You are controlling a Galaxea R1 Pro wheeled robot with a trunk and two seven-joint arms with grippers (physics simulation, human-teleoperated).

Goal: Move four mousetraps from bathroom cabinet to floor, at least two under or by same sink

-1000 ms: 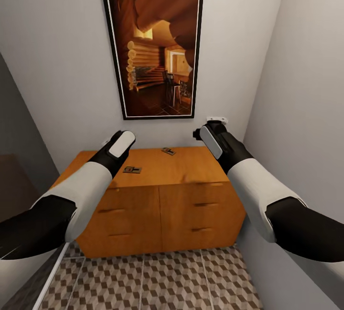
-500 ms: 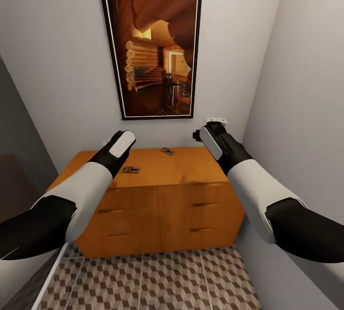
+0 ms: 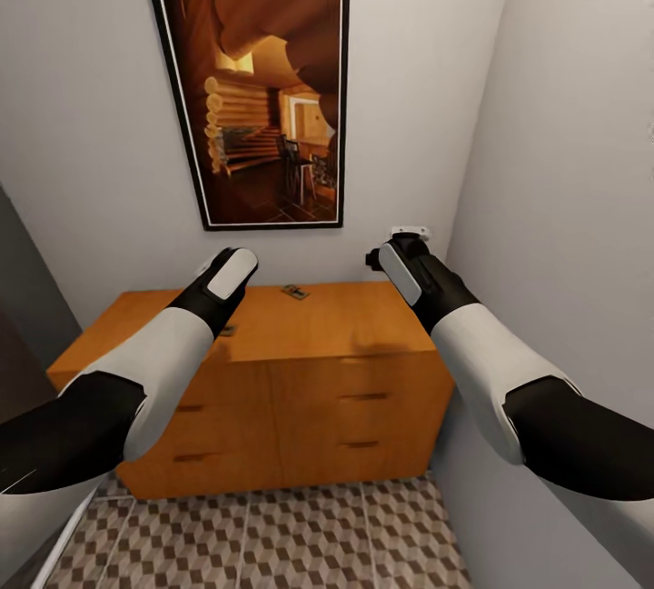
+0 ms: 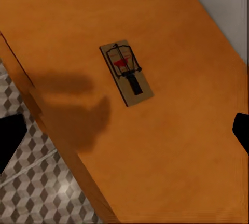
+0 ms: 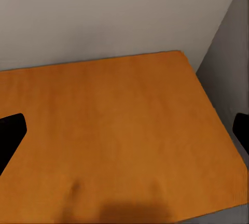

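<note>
Two mousetraps are seen lying on the cabinet top, one beneath the left end effector. Both end effectors' fingers are held apart, empty.

**Cam setup: head high & back, both wrists over the cabinet top**

Head cam: we're looking fwd and down from above both arms at the cabinet, w/ the framed picture on the wall behind and the bathroom floor along the bottom. Left wrist cam: we're looking down close on the cabinet top near its front edge, w/ one mousetrap mid-frame. Right wrist cam: we're facing the top's back corner by the wall. All three views are sharing that top.
</note>
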